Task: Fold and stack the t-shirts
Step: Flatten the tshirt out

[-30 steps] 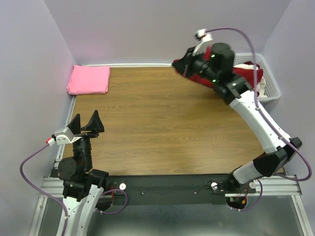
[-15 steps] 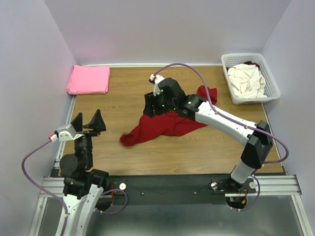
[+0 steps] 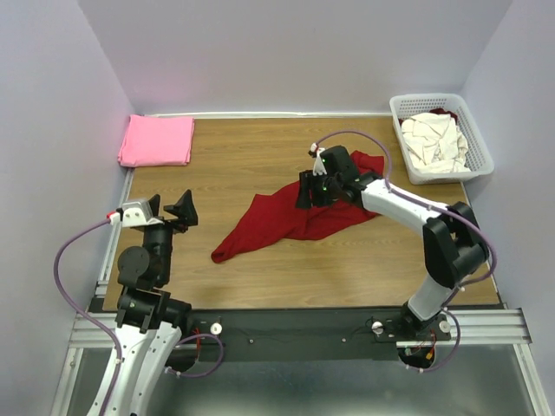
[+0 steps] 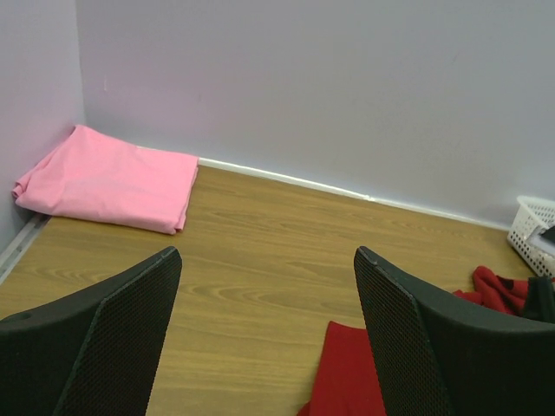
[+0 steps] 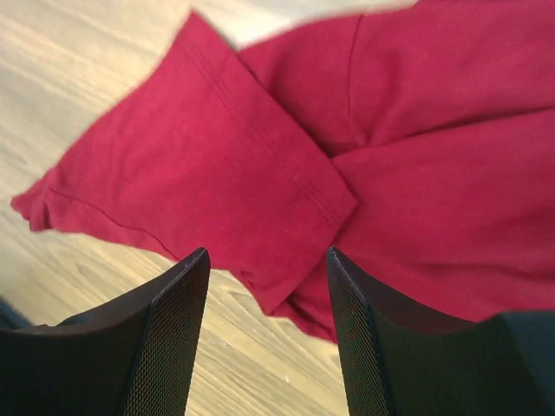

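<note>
Red shirt (image 3: pixel 286 217) lies crumpled mid-frame. I see my right gripper (image 3: pixel 312 195) spread open just over it. My left gripper (image 3: pixel 171 208), lower left, is spread too. Pink shirt (image 3: pixel 157 140) sits folded, upper left.

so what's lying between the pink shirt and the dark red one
Nothing, just bare wooden table between pink shirt and dark red shirt; the top view shows it.

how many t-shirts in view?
At least 4 distinct: folded bright pink cloth t-shirt, far-left corner; crumpled dark red cloth t-shirt, mid-table; cream-white cloth heap and a dark red cloth in the white plastic lattice basket, which may hide more.
</note>
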`<control>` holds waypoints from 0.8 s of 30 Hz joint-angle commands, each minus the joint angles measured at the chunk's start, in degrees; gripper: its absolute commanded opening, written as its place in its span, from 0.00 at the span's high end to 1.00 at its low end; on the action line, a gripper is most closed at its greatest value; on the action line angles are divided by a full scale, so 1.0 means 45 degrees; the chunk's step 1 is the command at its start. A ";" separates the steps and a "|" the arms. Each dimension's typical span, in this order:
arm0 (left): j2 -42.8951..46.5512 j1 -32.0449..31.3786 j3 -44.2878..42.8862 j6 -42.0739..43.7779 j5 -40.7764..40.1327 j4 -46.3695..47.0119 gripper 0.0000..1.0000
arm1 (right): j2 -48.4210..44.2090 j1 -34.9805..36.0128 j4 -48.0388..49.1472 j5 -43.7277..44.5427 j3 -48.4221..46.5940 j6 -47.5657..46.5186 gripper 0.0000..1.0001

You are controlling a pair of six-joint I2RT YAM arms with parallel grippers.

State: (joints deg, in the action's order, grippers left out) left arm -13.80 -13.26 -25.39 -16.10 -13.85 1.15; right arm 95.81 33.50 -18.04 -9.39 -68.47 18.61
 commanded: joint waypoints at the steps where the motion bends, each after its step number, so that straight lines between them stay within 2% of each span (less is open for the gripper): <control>1: -0.0116 -0.0062 -0.0257 0.0100 0.0381 0.0058 0.12 | 0.1129 -0.0957 0.1819 -0.2813 0.0780 0.0667 0.36; 10: -0.0819 -0.0062 -0.0335 0.0257 0.0538 0.0097 0.14 | 0.3199 -0.1466 0.2758 -0.4358 0.0391 0.1039 0.34; 15: -0.0956 -0.0062 -0.0335 0.0276 0.0577 0.0097 0.15 | 0.3552 -0.1447 0.2974 -0.4983 0.0313 0.1060 0.35; 21: -0.1073 -0.0062 -0.0335 0.0335 0.0655 0.0175 0.15 | 0.3182 -0.1447 0.2994 -0.5491 0.0313 0.0943 0.49; 22: -0.1112 -0.0062 -0.0335 0.0335 0.0674 0.0175 0.15 | 0.3085 -0.1447 0.2994 -0.5627 0.0293 0.0923 0.58; 24: -0.1093 -0.0062 -0.0335 0.0335 0.0675 0.0175 0.15 | 0.2929 -0.1447 0.2994 -0.5765 0.0332 0.0903 0.68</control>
State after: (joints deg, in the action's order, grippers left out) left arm -18.59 -13.26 -25.52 -15.49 -12.03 1.17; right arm 110.41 26.89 -5.50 -31.73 -66.15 23.00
